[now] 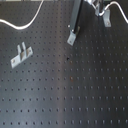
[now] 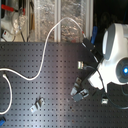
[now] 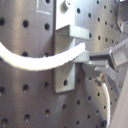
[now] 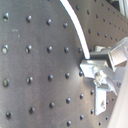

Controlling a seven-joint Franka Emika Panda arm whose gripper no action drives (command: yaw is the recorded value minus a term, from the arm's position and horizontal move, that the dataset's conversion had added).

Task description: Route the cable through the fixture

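Note:
The white cable (image 2: 47, 45) runs from the second exterior view's left edge, arcs up over the board and comes down to my gripper (image 2: 82, 77). In the first wrist view the cable (image 3: 35, 59) lies across the front of a grey metal fixture bracket (image 3: 65, 75), and my gripper (image 3: 89, 56) is shut on its end. The second wrist view shows the cable (image 4: 75, 25) leading down into my gripper (image 4: 95, 61). In the first exterior view a cable loop (image 1: 25, 22) lies at the upper left, and a bracket (image 1: 72, 37) sits under the dark arm.
A black perforated board (image 1: 65, 90) carries two more metal brackets, one (image 1: 20, 54) at the first exterior view's left and one (image 1: 106, 20) at its upper right. The white robot body (image 2: 115, 55) fills the second exterior view's right side. Clutter lies behind the board.

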